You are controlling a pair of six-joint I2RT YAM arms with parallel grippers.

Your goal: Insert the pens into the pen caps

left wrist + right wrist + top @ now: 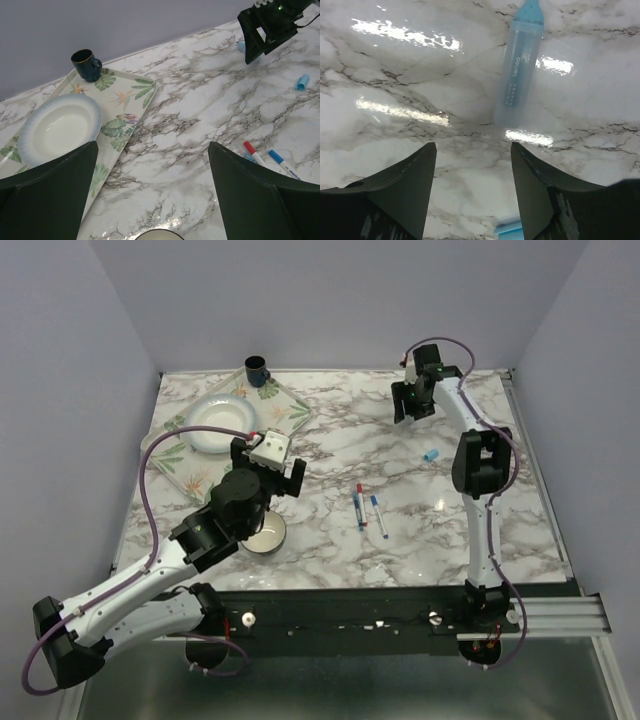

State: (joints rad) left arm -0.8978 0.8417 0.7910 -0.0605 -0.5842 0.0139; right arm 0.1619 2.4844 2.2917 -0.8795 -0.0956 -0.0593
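At the far right of the bench [400, 440], my right pincer [472, 147] hangs over the light blue pen [520, 65], which lies flat just beyond its tips. The jaws are partly open and grip nothing, spaced, I judge, to straddle the barrel. My left pincer [152, 150] hovers spread wide and empty, while the three thin pens [358, 508] lie mid-bench and the light blue cap [431, 455] sits apart.
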